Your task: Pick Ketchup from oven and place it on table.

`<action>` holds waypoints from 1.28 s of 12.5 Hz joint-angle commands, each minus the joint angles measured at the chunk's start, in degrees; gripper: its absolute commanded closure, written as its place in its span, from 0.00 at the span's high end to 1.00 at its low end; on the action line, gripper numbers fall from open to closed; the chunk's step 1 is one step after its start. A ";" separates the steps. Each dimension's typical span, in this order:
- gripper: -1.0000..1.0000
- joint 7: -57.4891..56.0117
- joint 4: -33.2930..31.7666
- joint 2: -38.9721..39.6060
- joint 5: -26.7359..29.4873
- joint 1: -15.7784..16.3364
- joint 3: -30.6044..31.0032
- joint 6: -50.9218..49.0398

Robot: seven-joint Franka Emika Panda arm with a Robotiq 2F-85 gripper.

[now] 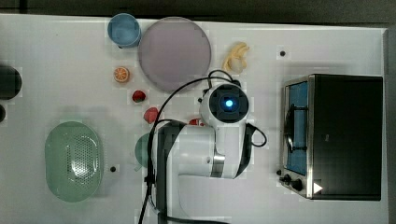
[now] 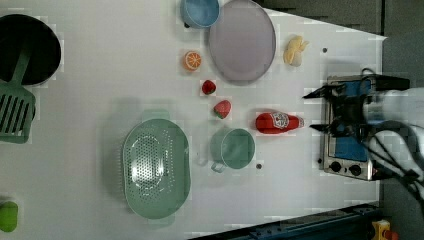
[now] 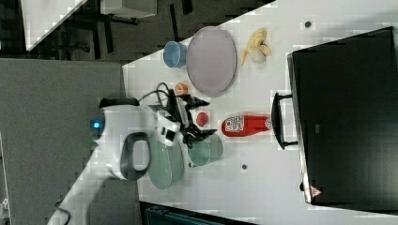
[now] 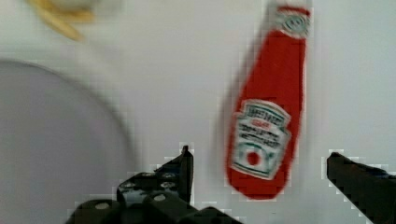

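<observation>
The Ketchup (image 2: 277, 122), a red squeeze bottle with a white-and-red label, lies on its side on the white table (image 2: 100, 90), cap toward the oven (image 2: 347, 150). In the right view the Ketchup (image 3: 246, 125) rests just in front of the oven (image 3: 347, 117), whose door looks shut. My gripper (image 2: 309, 111) hangs above the bottle, open and holding nothing. In the wrist view the two fingers of my gripper (image 4: 259, 158) stand wide apart on either side of the Ketchup (image 4: 266, 135). In the top view my arm covers most of the bottle.
A green cup (image 2: 235, 148) sits close beside the bottle and two strawberries (image 2: 222, 108) lie nearby. Further off are a green colander (image 2: 156, 167), a purple plate (image 2: 242, 40), a blue cup (image 2: 200, 12), an orange half (image 2: 192, 60) and a banana (image 2: 295, 50).
</observation>
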 commanded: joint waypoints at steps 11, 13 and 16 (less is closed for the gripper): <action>1.00 1.37 27.89 -11.78 -1.11 0.27 0.23 -38.16; 1.00 1.38 27.85 -11.55 -1.11 0.27 0.23 -38.16; 1.00 1.37 27.79 -11.29 -1.11 0.27 0.23 -38.17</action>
